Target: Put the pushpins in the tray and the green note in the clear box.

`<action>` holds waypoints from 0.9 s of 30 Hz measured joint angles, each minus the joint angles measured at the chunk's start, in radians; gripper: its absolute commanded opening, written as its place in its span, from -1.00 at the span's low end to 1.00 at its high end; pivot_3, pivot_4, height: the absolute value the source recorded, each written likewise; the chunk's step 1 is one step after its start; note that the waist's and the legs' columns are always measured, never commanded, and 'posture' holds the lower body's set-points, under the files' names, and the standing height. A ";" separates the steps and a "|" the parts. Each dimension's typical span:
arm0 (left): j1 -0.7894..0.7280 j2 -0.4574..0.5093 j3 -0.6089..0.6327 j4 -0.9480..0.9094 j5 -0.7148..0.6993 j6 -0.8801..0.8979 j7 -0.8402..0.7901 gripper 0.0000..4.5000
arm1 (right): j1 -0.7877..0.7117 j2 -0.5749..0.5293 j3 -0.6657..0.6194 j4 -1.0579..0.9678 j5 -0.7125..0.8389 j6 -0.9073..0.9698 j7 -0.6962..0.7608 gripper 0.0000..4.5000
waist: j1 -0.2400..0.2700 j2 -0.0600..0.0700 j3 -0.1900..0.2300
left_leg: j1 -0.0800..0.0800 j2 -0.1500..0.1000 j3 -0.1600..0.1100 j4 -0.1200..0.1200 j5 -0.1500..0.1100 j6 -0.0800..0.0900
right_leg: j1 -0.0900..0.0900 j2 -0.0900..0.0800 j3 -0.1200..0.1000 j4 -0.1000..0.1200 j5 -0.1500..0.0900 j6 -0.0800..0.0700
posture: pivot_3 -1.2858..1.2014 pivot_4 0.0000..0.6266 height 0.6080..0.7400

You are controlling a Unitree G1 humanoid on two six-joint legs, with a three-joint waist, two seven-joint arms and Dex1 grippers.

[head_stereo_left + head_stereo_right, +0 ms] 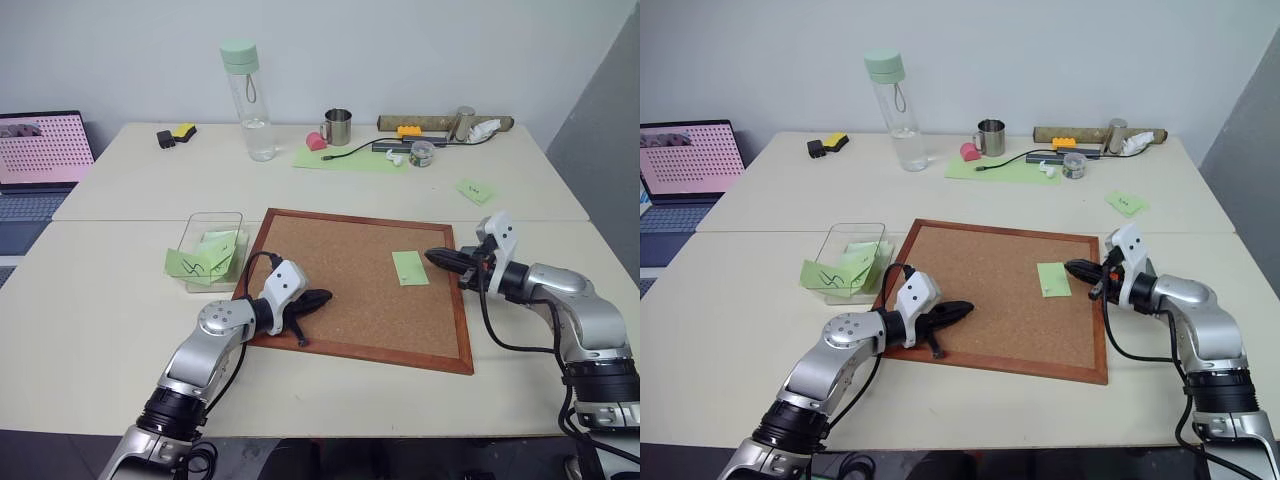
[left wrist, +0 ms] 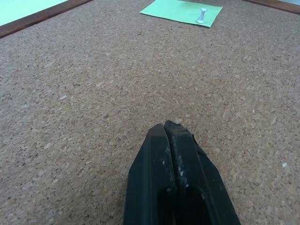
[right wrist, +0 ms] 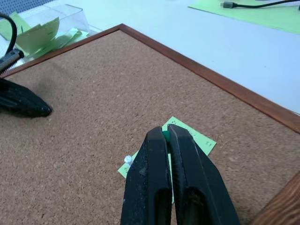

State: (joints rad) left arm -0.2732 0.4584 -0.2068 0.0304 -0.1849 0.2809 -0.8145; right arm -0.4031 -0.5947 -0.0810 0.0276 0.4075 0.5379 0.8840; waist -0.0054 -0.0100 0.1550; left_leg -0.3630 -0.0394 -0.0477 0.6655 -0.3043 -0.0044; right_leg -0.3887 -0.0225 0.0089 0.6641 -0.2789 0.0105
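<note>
The plain green note [image 1: 409, 267] lies on the corkboard [image 1: 340, 250], with a white pushpin [image 2: 201, 16] standing in its corner. My right gripper [image 1: 430, 257] hovers just above the note's right edge. It is shut, and a small dark green pushpin head [image 3: 165, 136] is pinched between its tips. My left gripper [image 1: 325, 297] is shut on nothing, low over the board's front left part. The clear box [image 1: 213, 218] stands left of the board. I cannot make out the tray.
Scribbled green notes [image 1: 205, 262] lie in the clear box and drape over its front wall; another [image 1: 476, 190] lies at the back right. At the back stand a water bottle [image 1: 247, 100], a metal cup [image 1: 338, 127], a large green sheet [image 1: 350, 158] and clutter. A laptop [image 1: 40, 150] sits far left.
</note>
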 measured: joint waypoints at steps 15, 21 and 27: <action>-0.003 0.000 -0.002 -0.001 0.001 0.000 -0.001 -1.00 | 0.002 -0.176 -0.037 0.225 -0.163 -0.033 -0.094 -0.90 | 0.000 0.001 -0.001 | 0.000 0.000 0.001 0.000 0.000 0.000 | 0.000 0.000 0.000 0.000 0.000 0.000 | 0.03 -0.52 1.00; -0.005 0.000 -0.003 0.000 0.002 0.000 -0.001 -1.00 | 0.010 -0.175 -0.005 0.286 -0.229 -0.090 -0.108 -0.40 | 0.000 0.001 -0.001 | 0.000 0.000 0.001 0.000 0.000 0.000 | 0.000 0.000 0.000 0.000 0.000 0.000 | 0.03 -0.52 1.00; 0.000 0.000 -0.003 0.000 0.003 0.000 -0.001 -1.00 | 0.009 -0.175 -0.006 0.286 -0.230 -0.096 -0.109 0.13 | 0.000 0.001 -0.001 | 0.000 0.000 0.001 0.000 0.000 0.000 | 0.000 0.000 0.000 0.000 0.000 0.000 | 0.03 -0.52 1.00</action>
State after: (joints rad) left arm -0.2737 0.4587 -0.2095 0.0307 -0.1814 0.2807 -0.8157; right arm -0.3938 -0.7697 -0.0867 0.3135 0.1779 0.4419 0.7751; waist -0.0052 -0.0089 0.1542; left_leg -0.3628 -0.0394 -0.0469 0.6656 -0.3043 -0.0044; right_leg -0.3883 -0.0224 0.0094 0.6643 -0.2789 0.0105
